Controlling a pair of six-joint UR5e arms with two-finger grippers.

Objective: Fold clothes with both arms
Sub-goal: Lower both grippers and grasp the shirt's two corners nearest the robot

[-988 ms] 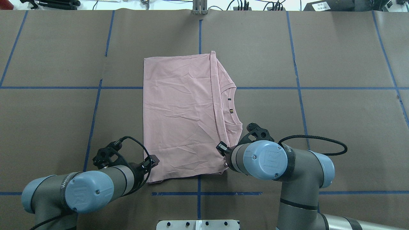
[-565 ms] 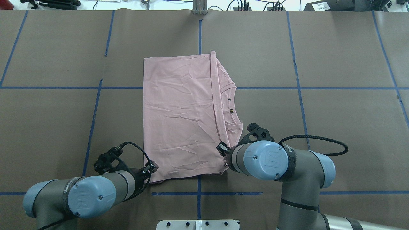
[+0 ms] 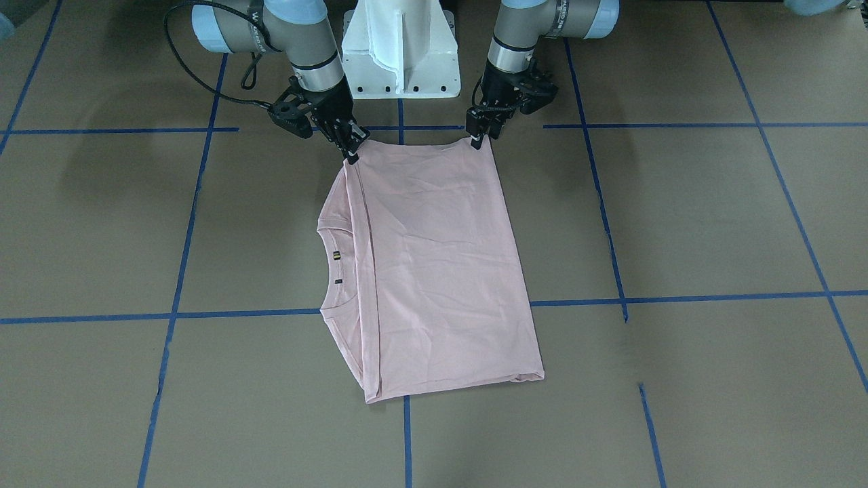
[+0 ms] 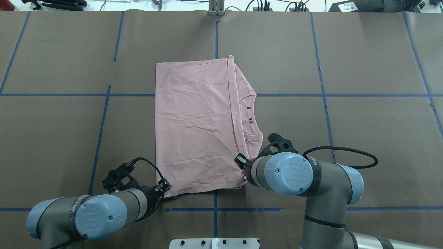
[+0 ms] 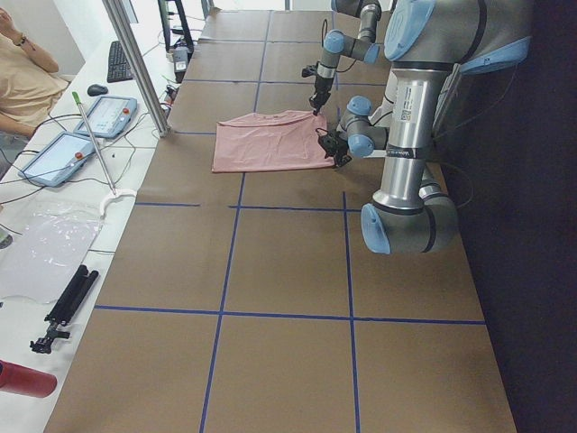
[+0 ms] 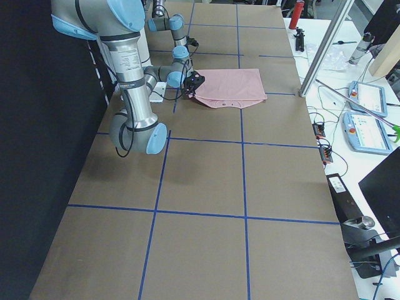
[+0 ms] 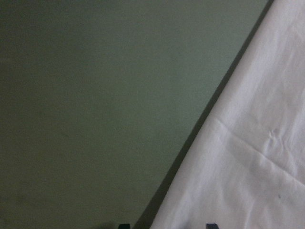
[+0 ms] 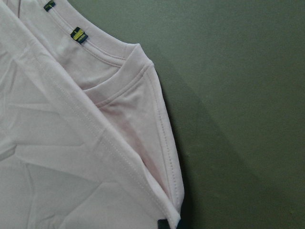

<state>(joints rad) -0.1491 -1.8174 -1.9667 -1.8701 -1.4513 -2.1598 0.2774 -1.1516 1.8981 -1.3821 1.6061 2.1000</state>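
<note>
Pink shirt (image 4: 197,124) lies part-folded on the bench (image 4: 363,62). Your right fingers (image 3: 352,150) pinch its near corner (collar side); left fingers (image 3: 477,137) straddle the other, open. Next, I judge: close left, lift together.

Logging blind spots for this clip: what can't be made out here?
- Right gripper grip: in the overhead view its own wrist hides the jaws; the wrist view cuts them off at the bottom edge.
- Left gripper: likewise, though the front view shows its jaws.
- T-shirt underside: face down, so no view shows it.
</note>
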